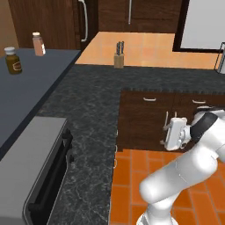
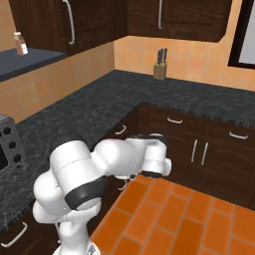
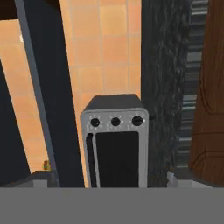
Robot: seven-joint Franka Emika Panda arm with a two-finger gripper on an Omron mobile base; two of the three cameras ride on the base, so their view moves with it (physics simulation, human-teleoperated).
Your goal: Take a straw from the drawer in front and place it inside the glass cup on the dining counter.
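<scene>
My gripper (image 1: 165, 135) hangs low in front of the dark-brown lower cabinets and points left along them. Its jaws stand wide open with nothing between them; in the hand view the two fingertips (image 3: 43, 177) sit far apart at the bottom corners. Shut dark-brown drawers with small curved silver handles run under the black granite counter. One drawer (image 1: 148, 104) (image 2: 174, 125) lies just above and left of the hand, and I cannot tell which drawer is the task's. The straw, the glass cup and the dining counter are out of view.
A silver toaster oven (image 1: 39, 167) (image 3: 116, 140) stands on the granite counter (image 1: 92, 114) to the left. A knife block (image 1: 118, 59) (image 2: 160, 70) is at the back wall. Two bottles (image 1: 13, 60) stand on a grey shelf. Orange floor tiles (image 2: 174, 214) lie open below the arm.
</scene>
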